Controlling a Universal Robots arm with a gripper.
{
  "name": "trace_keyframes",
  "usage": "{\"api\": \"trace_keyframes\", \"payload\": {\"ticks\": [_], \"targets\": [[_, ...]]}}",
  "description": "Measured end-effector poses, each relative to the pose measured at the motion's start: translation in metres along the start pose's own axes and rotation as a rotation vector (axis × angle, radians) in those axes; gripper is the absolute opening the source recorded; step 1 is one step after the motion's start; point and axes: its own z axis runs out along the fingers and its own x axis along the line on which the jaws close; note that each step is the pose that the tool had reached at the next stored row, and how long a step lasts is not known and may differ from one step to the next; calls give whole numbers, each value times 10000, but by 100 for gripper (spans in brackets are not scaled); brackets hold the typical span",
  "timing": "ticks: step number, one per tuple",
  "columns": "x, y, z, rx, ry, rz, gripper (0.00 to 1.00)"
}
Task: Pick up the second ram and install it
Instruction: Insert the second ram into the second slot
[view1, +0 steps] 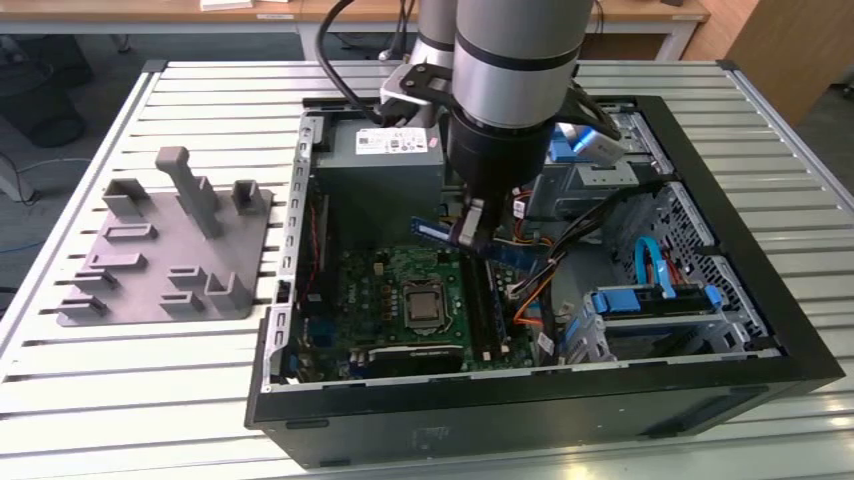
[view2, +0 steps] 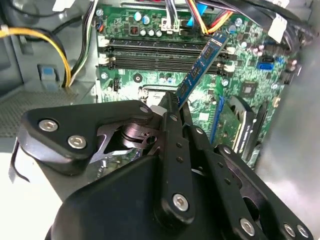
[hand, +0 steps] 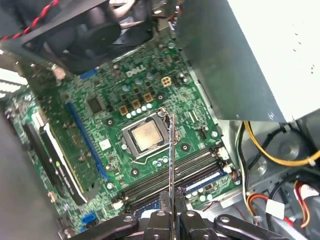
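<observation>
The second ram (view1: 511, 252) is a thin blue circuit-board stick, and my gripper (view1: 469, 237) is shut on it above the motherboard (view1: 387, 280) inside the open computer case. In the second wrist view the ram (view2: 205, 62) slants out from the gripper (view2: 175, 103) across the long black memory slots (view2: 165, 55), held clear of them. The first wrist view shows the ram (hand: 171, 150) edge-on as a thin sliver rising from the gripper (hand: 171, 216), over the slots (hand: 165, 177) beside the processor socket (hand: 146, 136).
A grey holder plate (view1: 160, 250) with upright blocks lies on the slatted table at the exterior view's left. The grey power supply (view1: 380, 160) stands behind the board. Cable bundles (view1: 561, 240) and a blue-tabbed drive cage (view1: 654, 300) crowd the exterior view's right.
</observation>
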Motion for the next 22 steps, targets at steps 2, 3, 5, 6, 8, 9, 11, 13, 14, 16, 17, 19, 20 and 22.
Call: {"api": "trace_keyframes", "payload": {"ticks": [2,3,5,6,8,9,11,13,14,16,17,19,20,22], "targets": [[0,0,1,4,5,347,14],[0,0,2,5,6,518,14],[0,0,3,9,12,870,14],[0,0,3,11,14,1040,14],[0,0,5,14,18,1384,14],[0,0,5,15,20,1556,14],[0,0,7,19,24,1906,14],[0,0,9,22,28,2244,14],[0,0,9,24,30,2413,14],[0,0,10,28,36,2753,14],[0,0,11,29,38,2914,14],[0,0,13,32,42,3253,14],[0,0,14,34,44,3412,14],[0,0,15,37,48,3733,14]]}}
